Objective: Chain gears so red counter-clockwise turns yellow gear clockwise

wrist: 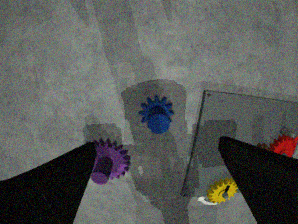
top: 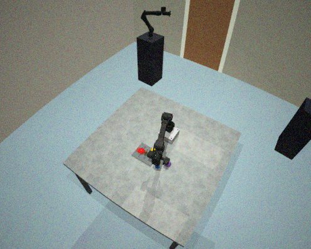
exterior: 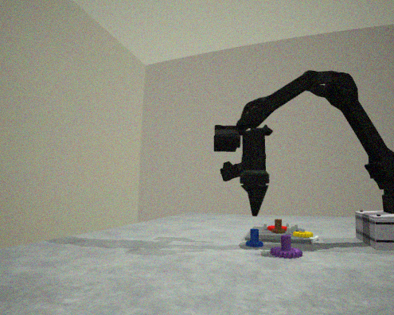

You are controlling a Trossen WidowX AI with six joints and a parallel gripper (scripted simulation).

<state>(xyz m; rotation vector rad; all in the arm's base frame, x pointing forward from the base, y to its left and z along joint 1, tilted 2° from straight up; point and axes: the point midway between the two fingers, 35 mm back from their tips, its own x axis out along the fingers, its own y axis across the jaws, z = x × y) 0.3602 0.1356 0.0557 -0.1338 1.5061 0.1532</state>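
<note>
Two loose gears, blue (top: 157,166) (exterior: 254,239) (wrist: 157,116) and purple (top: 168,164) (exterior: 286,248) (wrist: 111,161), stand on the table (top: 115,176) (exterior: 146,278) (wrist: 45,75) just outside the grey board's edge (wrist: 200,117), a gap between them. Spread wide and empty, the fingers (exterior: 255,204) hang above, with open air beneath their tips.

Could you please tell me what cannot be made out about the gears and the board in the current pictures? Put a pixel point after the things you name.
- Wrist view: the right part of the grey board (wrist: 212,112) and of the red gear (wrist: 286,146) is cut off by the picture's edge.
- Wrist view: the brown gear is mostly hidden behind a finger of the gripper (wrist: 157,142).
- Top view: the arm covers part of the board; its pegs are too small to count.
- Exterior view: too low and blurred to show whether gear teeth mesh.
</note>
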